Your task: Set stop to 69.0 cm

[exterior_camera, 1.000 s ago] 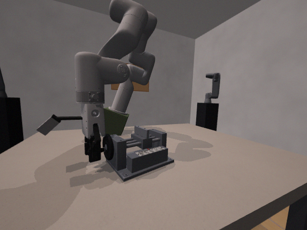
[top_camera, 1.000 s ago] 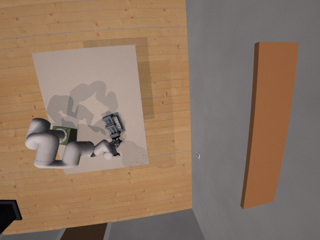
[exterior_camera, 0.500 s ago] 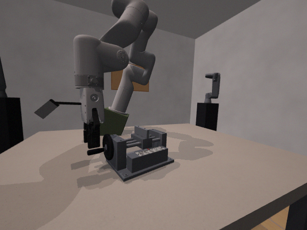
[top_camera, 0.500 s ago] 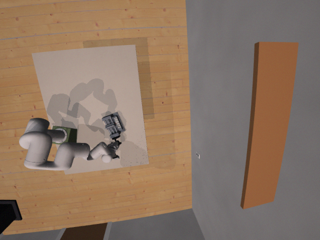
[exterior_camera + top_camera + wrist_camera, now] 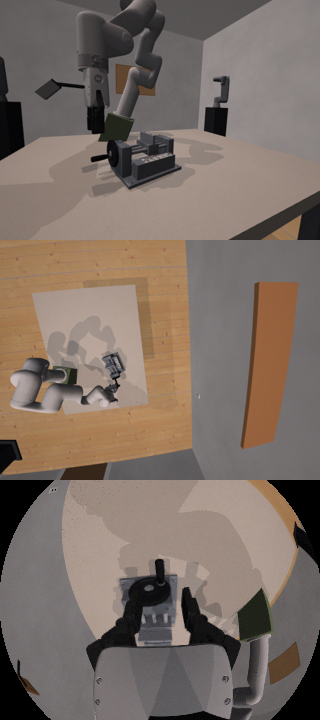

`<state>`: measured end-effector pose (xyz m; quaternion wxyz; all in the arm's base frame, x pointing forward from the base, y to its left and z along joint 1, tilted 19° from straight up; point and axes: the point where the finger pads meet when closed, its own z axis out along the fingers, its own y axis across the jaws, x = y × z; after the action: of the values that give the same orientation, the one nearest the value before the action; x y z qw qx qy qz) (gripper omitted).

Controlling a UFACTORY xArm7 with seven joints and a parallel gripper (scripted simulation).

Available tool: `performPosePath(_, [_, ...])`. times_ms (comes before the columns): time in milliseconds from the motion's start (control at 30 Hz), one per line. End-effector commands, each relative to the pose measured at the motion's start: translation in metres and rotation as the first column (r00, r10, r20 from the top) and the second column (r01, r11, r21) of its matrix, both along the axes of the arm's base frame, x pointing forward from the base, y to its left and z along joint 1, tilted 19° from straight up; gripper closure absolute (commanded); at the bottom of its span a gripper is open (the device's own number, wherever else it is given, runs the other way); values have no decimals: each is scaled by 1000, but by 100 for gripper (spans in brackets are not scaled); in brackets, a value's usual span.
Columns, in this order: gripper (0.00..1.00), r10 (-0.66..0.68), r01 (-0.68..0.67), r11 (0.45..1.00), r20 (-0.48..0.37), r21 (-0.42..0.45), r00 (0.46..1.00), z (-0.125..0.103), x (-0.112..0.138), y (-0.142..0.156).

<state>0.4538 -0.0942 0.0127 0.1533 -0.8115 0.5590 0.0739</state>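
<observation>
A grey stop fixture (image 5: 147, 160) stands on the table, with a black handwheel (image 5: 111, 154) at its near-left end and a crank handle (image 5: 98, 158) sticking out to the left. A grey stop block (image 5: 151, 142) sits on twin rods behind a scale strip with a red mark (image 5: 155, 156). My gripper (image 5: 94, 127) hangs above and to the left of the handwheel, clear of it, open and empty. In the wrist view the handwheel (image 5: 152, 591) and handle (image 5: 160, 570) lie below, between my open fingers. From above, the fixture (image 5: 113, 365) lies just beyond my gripper (image 5: 113, 389).
The arm's green base block (image 5: 116, 127) stands well behind the fixture. A flat grey plate on a rod sticks out left of my wrist. Black pedestals (image 5: 216, 120) stand off the table at right and left.
</observation>
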Motion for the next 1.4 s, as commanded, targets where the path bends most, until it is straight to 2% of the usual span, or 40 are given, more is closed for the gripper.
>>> performPosePath(0, [43,-2,2,1000,5,-3,1000,2,2,-2])
performPosePath(467, [43,-2,2,1000,5,-3,1000,14,1,-6])
performPosePath(567, [43,-2,2,1000,5,-3,1000,20,12,9])
performPosePath(667, [43,-2,2,1000,5,-3,1000,32,36,41])
performPosePath(867, [43,-2,2,1000,5,-3,1000,41,54,64])
performPosePath(1367, [43,-2,2,1000,5,-3,1000,42,56,66])
